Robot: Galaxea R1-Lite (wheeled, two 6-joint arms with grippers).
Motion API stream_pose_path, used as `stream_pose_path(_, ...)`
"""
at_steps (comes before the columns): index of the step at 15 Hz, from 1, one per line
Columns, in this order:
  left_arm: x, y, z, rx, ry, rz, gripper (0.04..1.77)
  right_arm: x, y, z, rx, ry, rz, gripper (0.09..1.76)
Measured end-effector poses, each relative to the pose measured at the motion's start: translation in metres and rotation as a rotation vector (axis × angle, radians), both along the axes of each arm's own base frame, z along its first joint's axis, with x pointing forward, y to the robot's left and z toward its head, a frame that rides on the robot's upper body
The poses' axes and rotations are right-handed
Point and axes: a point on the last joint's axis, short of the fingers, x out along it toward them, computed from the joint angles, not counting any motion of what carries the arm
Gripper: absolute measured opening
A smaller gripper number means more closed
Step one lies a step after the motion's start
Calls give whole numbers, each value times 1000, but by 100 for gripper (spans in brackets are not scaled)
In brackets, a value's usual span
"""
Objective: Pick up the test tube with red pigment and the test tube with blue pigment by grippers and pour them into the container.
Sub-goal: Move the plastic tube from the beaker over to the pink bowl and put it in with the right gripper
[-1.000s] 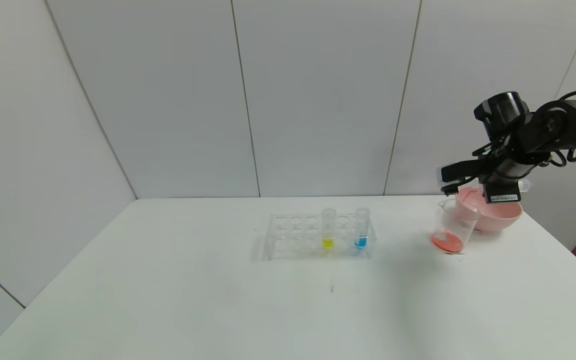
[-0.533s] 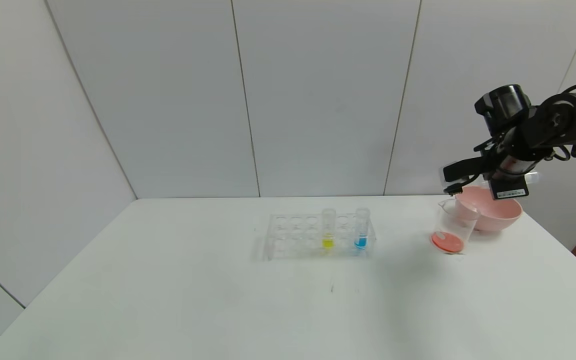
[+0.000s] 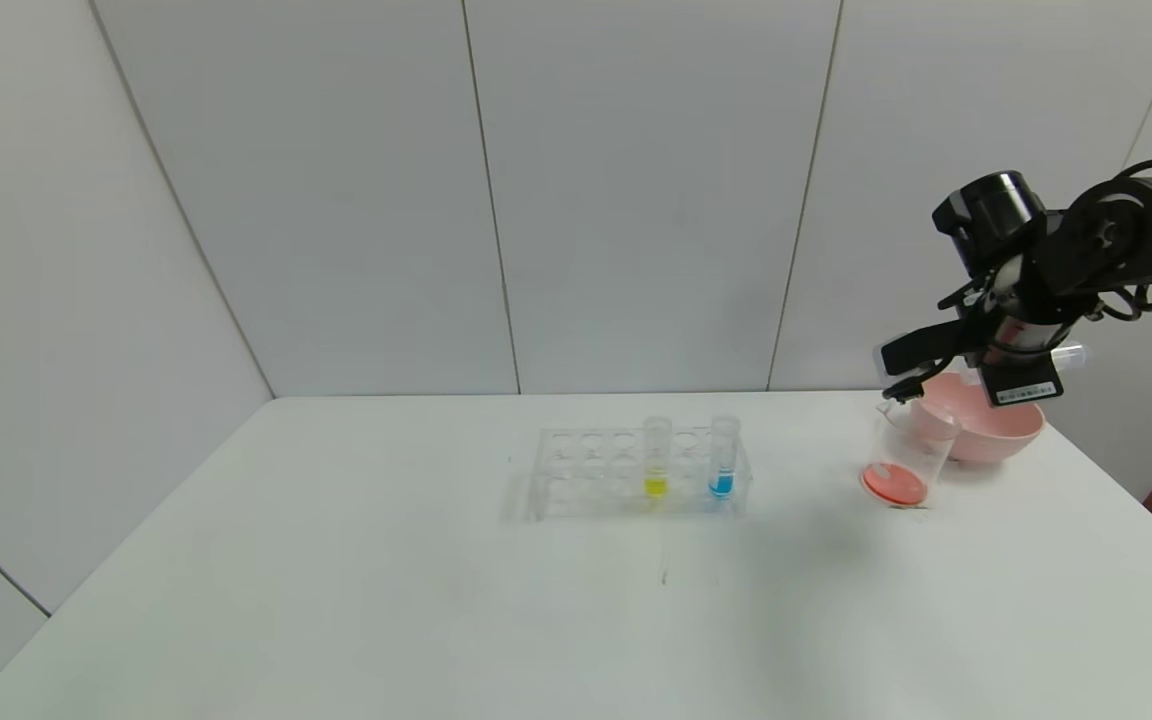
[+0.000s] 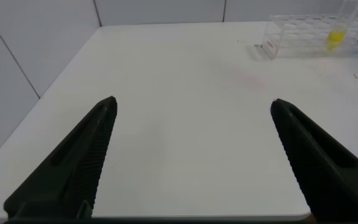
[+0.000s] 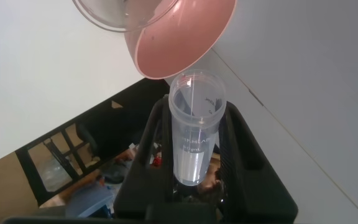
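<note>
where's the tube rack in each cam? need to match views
Head: rack mid-table, to the left of the beaker.
Left wrist: rack far off, beyond the open left pincer.
Right wrist: not in it; the right pincer grips a clear tube near the pink bowl.
Shared landmark: the white table.

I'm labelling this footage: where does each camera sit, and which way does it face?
Head view: from the head, facing forward and down at the table; the right claw shows above the container.
Left wrist view: looks past the open left claw across the table to the rack.
Right wrist view: along the right claw gripping the emptied tube, pink bowl beyond.
Shared: head and left wrist both show the rack.
</note>
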Motion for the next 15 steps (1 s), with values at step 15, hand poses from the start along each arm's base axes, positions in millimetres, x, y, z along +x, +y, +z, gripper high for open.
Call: stream_pose_path(15,0,0,0,0,0,0,176,0,-44,17,428,-117,62,49)
